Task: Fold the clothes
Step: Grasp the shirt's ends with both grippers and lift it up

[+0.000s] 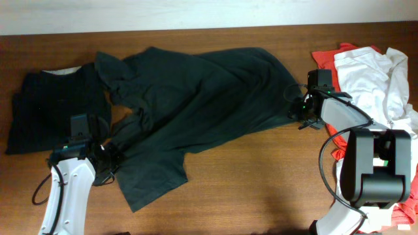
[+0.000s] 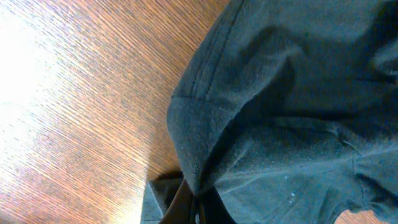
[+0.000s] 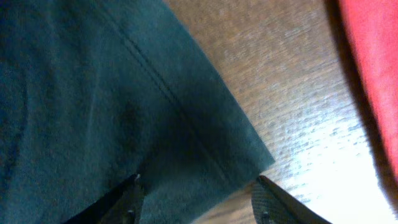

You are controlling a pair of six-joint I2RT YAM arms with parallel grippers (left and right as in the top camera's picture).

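Stretching across the worktop (image 1: 261,170), the black T-shirt (image 1: 196,91) runs lengthwise between my arms: my left jaws pinch a fold at its left end, my right jaws stand spread astride its right hem corner.

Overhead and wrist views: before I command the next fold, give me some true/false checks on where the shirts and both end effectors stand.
1. The left end effector is shut on an edge of the large dark T-shirt. True.
2. The right end effector is clamped on the red shirt. False: its jaws stand apart astride the dark T-shirt's hem corner, and the red cloth lies off to the side.
3. A folded black shirt lies at the left end of the table. True.
4. The large dark T-shirt is already folded. False: it lies spread and rumpled across the middle.
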